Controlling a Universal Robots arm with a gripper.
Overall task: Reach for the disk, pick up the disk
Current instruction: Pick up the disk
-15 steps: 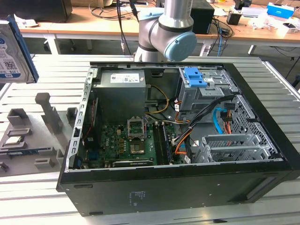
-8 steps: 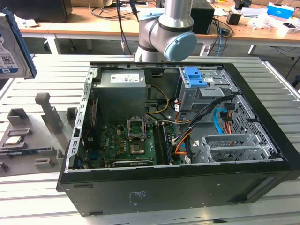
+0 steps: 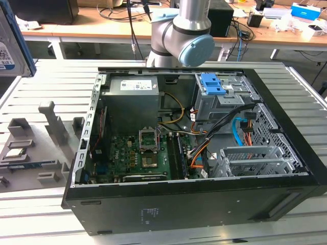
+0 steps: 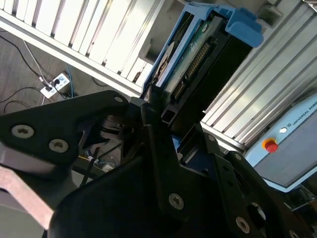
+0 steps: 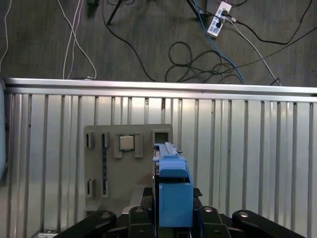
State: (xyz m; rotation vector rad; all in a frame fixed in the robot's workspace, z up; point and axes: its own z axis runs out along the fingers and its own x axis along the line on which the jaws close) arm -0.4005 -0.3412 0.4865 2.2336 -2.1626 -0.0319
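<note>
fingers clamped on both faces of the disk, held edge-up, clear above grey tray on slatted counter

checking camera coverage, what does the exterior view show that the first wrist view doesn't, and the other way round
Exterior view: the open computer case and the robot arm. First wrist view: the gripper closed on the disk, floor cables, a power strip. Both: the disk, the grey fixture tray with its square chip, the ribbed table.
</note>
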